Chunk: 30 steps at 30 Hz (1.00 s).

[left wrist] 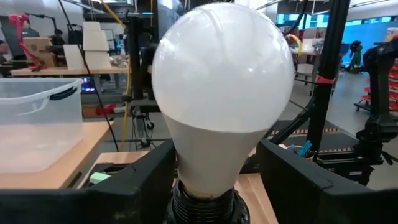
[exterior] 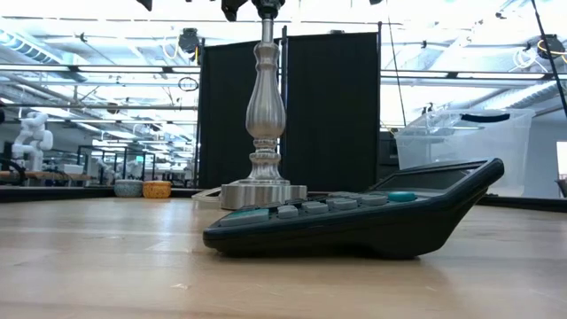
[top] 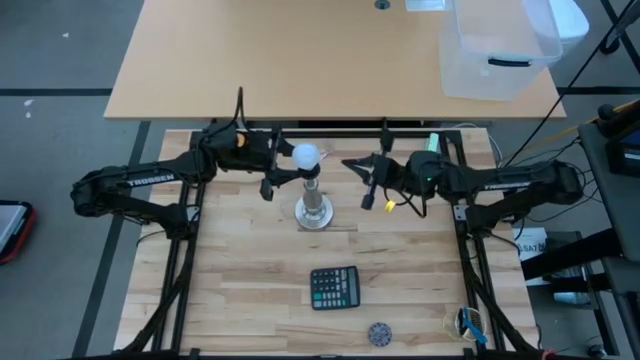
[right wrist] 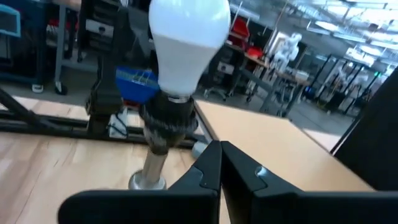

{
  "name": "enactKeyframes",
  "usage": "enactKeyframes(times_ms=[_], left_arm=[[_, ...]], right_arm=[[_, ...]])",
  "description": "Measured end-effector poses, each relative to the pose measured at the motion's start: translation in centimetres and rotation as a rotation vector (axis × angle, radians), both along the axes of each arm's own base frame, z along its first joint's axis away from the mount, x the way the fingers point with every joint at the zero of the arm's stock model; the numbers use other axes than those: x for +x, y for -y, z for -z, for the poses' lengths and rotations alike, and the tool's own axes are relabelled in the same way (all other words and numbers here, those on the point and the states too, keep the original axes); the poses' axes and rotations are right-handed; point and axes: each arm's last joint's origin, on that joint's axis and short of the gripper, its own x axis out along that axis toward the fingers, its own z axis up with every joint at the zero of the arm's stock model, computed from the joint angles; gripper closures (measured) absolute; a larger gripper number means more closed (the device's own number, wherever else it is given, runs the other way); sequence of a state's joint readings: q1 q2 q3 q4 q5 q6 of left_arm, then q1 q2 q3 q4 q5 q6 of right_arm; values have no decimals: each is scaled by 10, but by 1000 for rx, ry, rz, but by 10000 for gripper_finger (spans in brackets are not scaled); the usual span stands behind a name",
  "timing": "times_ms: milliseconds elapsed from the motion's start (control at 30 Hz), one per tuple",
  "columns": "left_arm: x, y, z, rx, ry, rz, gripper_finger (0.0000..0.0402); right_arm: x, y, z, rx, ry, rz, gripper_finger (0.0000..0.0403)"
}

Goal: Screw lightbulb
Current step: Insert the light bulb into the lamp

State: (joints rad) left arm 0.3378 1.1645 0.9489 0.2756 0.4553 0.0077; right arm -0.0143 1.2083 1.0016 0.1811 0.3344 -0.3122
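Left wrist view shows the lightbulb (left wrist: 222,93) already seated in the stand's socket (left wrist: 205,202) at centre frame, left claw (left wrist: 214,180) spread beside it; right claw (right wrist: 219,163) waits together nearby. Final tightening may remain.

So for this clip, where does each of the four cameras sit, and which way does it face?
High view: overhead, looking straight down at the table; both arms show, the left gripper by the lightbulb, the right gripper beside it.
Low view: at tabletop level, facing the calculator and the lamp stand; hardly any arm shows.
Left wrist view: looks past its own fingers, which flank the lightbulb without visibly touching it.
Right wrist view: looks past its shut fingers at the socketed bulb.
Shared: high and low views both show calculator and stand.
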Motion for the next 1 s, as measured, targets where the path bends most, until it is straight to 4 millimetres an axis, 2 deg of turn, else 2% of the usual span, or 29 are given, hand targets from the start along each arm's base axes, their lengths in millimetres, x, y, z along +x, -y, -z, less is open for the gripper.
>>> enactKeyframes(times_ms=[167, 333, 500, 867, 1000], left_arm=[[0, -1, 0, -4, 0, -26, 135], [-1, -1, -1, -4, 2, -52, 125], [-8, 1, -7, 10, 22, -67, 124], [-41, 16, -24, 89, 33, -86, 125], [-44, 24, -27, 130, 41, -120, 160]], right_arm=[[7, 0, 0, 0, 43, 0, 396], [15, 3, 3, 0, 70, 10, 377], [23, 6, 2, -23, 136, 19, 390], [38, 13, 9, -22, 208, 41, 402], [40, 13, 8, -45, 242, 42, 402]])
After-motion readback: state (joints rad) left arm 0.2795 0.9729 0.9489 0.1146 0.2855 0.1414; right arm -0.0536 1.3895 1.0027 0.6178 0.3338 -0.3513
